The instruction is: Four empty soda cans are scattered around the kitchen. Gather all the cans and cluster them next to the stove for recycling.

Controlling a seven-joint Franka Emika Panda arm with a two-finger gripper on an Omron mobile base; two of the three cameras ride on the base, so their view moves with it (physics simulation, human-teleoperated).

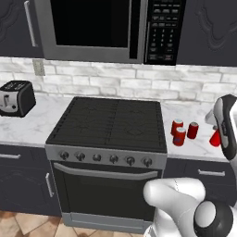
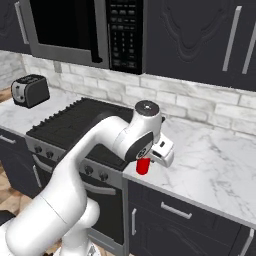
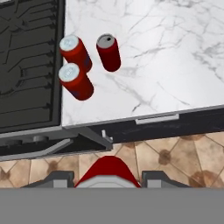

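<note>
Three red soda cans stand together on the marble counter just right of the black stove point(image 1: 107, 121): one nearest the cooktop point(image 3: 75, 51), one in front of it point(image 3: 77, 81), and one further right point(image 3: 108, 52). The left base view shows the same trio point(image 1: 179, 136). A fourth can point(image 3: 108, 172) sits between my fingers, with my gripper point(image 3: 107, 178) shut on it. This held can point(image 1: 215, 138) hangs by the counter's front edge, to the right of the trio and apart from it. The hand partly hides it point(image 2: 143, 166).
Bare marble counter point(image 3: 175, 52) stretches right of the cans. A drawer handle point(image 3: 156, 118) runs below the counter edge, over tiled floor. A toaster point(image 1: 16, 98) stands left of the stove and a microwave point(image 1: 111, 28) hangs above it.
</note>
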